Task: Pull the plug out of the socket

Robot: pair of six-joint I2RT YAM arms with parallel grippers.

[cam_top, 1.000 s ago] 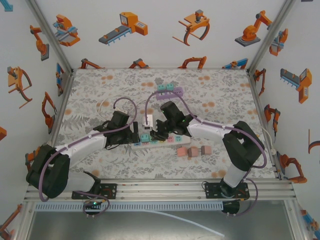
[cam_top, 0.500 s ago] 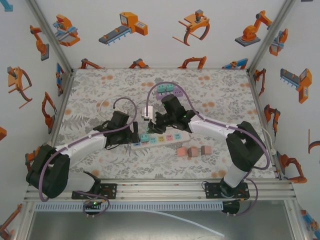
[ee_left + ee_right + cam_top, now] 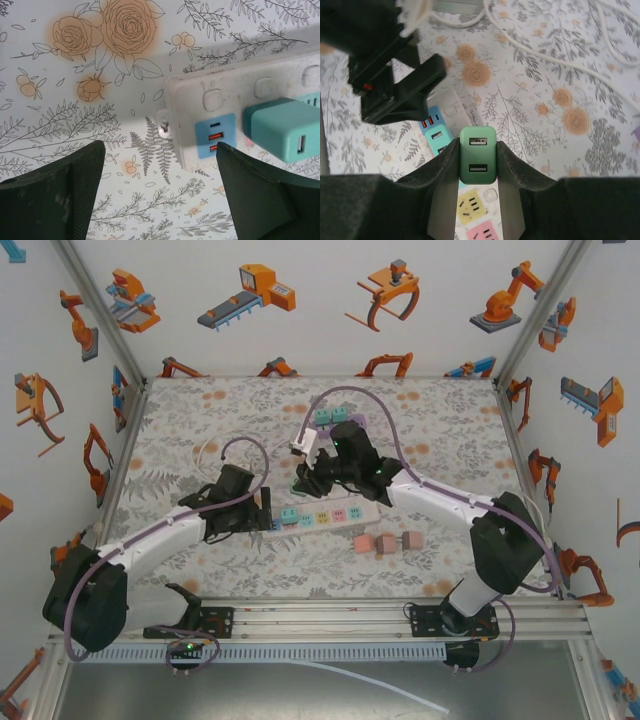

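Observation:
A green USB plug point(image 3: 478, 155) is pinched between my right gripper's fingers point(image 3: 445, 165), lifted free above the white power strip point(image 3: 335, 517). Below the plug lie the strip's bare yellow socket point(image 3: 471, 206) and pink socket point(image 3: 487, 234). A teal plug point(image 3: 439, 140) still sits in the strip near its left end, where a blue USB panel point(image 3: 215, 136) also shows. From above, my right gripper point(image 3: 306, 480) hovers behind the strip. My left gripper point(image 3: 160, 195) stands open just off the strip's left end point(image 3: 185, 125), holding nothing.
Three pink blocks point(image 3: 385, 542) lie in front of the strip at its right. A purple and teal block cluster point(image 3: 335, 420) sits at the back centre. A thin white cable point(image 3: 205, 452) loops on the floral mat behind my left arm.
My right gripper has risen and drawn back from the strip, carrying the green plug out of its socket. My left gripper has slid slightly left, off the strip's end.

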